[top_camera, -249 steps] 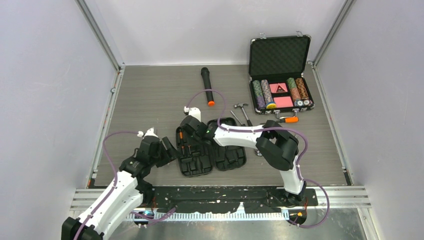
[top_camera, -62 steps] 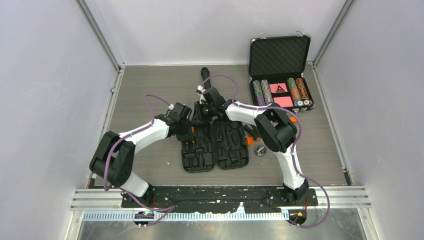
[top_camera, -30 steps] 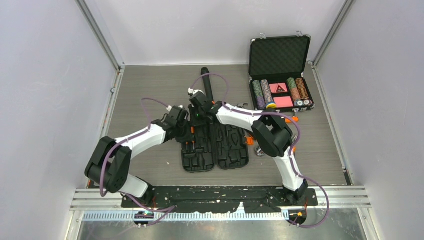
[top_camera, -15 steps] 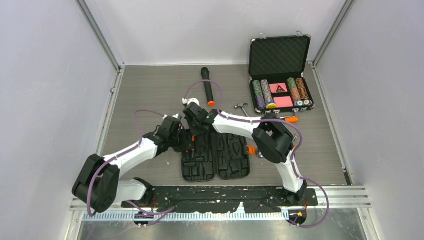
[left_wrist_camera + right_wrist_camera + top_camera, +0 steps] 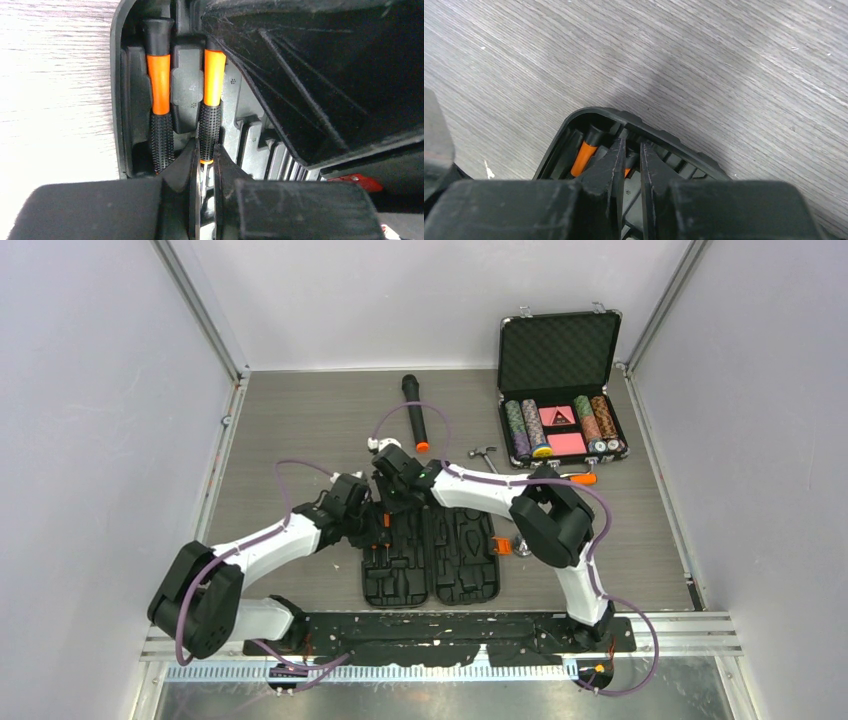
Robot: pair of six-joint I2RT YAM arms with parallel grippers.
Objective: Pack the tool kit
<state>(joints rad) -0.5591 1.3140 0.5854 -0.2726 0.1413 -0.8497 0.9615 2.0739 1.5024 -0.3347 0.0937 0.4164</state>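
Tool kit (image 5: pixel 455 560) lies open and flat, mid worktop (image 5: pixel 290 430), between both arms. Left end effector (image 5: pixel 204 167) nearly pressed together, seems to pinch inner screwdriver (image 5: pixel 214 80) at collar below knurled grip. Outer screwdriver (image 5: pixel 159 85) seated beside it. Right end effector (image 5: pixel 629 160) narrowed to slit, screwdriver visible in it, over kit's far corner. My read: kit stiff, light, likely slides; I'd take lid by outer rim. No writing I can read.

Matt black plastic tool kit (image 5: pixel 465 555) on grey wood-grain table (image 5: pixel 300 430).
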